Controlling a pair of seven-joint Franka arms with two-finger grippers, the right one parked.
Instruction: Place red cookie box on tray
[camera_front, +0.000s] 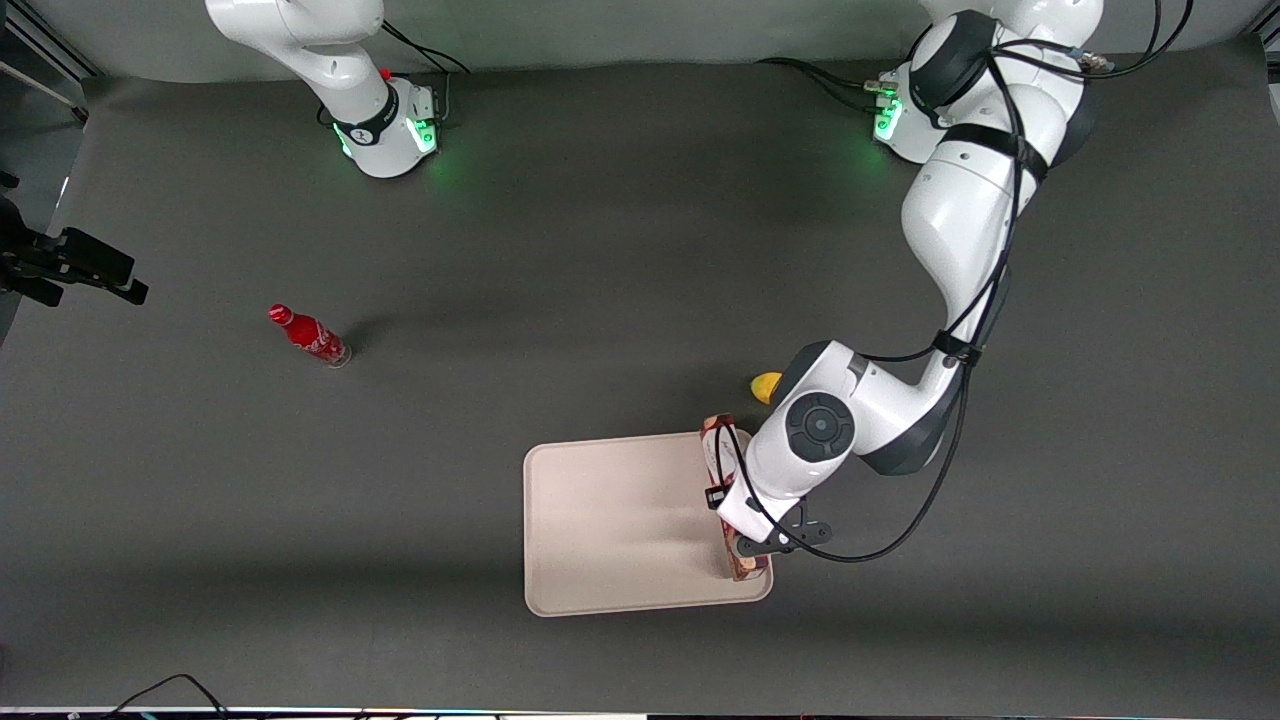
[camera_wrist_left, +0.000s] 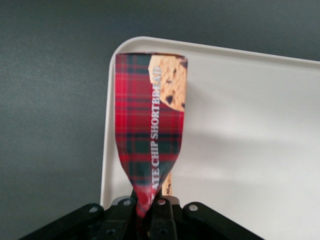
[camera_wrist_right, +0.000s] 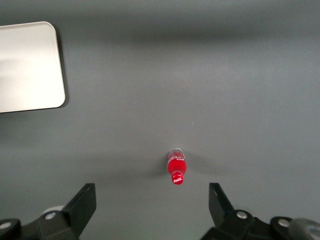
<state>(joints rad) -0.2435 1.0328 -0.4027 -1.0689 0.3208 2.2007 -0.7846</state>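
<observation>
A: The gripper (camera_front: 748, 545) is over the tray (camera_front: 610, 520), at the edge toward the working arm's end of the table, and its fingers are clamped on the box (camera_front: 716, 436).

B: Confirmed from the wrist view. The two fingers (camera_wrist_left: 161, 212) pinch the carton's middle so hard that the cardboard narrows to a crease between them.

A: Where does the box sit against the rim?

B: It runs along the tray's short side, inside the rim on the wrist view, with one end close to a rounded corner. Whether it touches the tray floor, I cannot tell.

A: Room to move?

B: Plenty. Most of the tray toward the parked arm's end is bare cream surface. Around it lies open dark table (camera_front: 600, 250) on every side.

A: Anything near?

B: A small yellow thing (camera_front: 766, 385) sits just off the tray, farther from the front camera, half hidden by the arm. A red bottle (camera_front: 310, 337) stands well apart, toward the parked arm's end.

A: And the look of the box?

B: Dark-red tartan with thin dark and pale lines, white lettering running lengthwise reading "CHIP SHORTBREAD", and a brown chocolate-chip cookie printed at one end. It is long and slim, about as long as that short side.
</observation>
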